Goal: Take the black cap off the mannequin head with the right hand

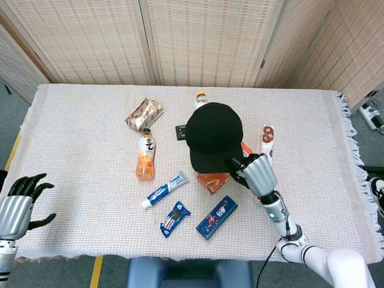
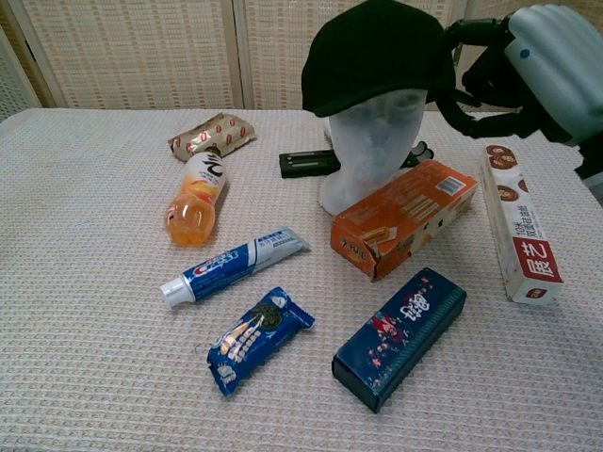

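The black cap is tilted up at its brim, and the white mannequin head shows its face below it. My right hand grips the cap's brim at its right side, raised above the table. My left hand hovers at the table's near left corner, fingers spread, holding nothing. It is absent from the chest view.
An orange box lies just in front of the mannequin head, a dark blue box nearer me. A long white-red box lies under my right hand. An orange drink bottle, toothpaste tube, cookie packet, snack wrapper and black remote lie left.
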You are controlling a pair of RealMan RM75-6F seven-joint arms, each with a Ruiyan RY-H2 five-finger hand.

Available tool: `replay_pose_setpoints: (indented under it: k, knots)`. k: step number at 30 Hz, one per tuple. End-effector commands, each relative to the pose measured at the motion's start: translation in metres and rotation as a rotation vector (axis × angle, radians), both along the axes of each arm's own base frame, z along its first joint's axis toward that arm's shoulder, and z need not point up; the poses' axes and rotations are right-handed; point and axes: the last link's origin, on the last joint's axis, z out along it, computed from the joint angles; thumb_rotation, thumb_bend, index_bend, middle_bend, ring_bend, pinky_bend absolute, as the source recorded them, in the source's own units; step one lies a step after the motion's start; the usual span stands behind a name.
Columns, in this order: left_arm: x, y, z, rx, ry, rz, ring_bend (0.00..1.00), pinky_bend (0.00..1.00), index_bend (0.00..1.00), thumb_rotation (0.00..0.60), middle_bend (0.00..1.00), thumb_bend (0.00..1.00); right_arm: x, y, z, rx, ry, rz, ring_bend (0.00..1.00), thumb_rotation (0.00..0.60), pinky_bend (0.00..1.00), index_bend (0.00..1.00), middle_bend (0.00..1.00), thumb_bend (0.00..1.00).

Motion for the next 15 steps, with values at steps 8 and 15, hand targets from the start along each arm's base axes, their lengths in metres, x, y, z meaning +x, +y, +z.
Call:
replay_pose_setpoints:
  k: [8, 15]
  knots:
    - [0.002, 0.0, 0.0, -0.008, 0.009, 0.0, 0.19, 0.17, 0.34, 0.6, 0.19, 0.13, 0.027, -0.035, 0.038, -0.108, -0.099, -0.039, 1.0, 0.6, 1.0, 0.9, 1.0, 1.0]
    - [0.002, 0.0, -0.001, -0.017, 0.019, 0.004, 0.19, 0.17, 0.35, 0.6, 0.19, 0.13, 0.037, -0.067, 0.058, -0.166, -0.068, -0.088, 1.0, 0.6, 1.0, 0.9, 1.0, 1.0]
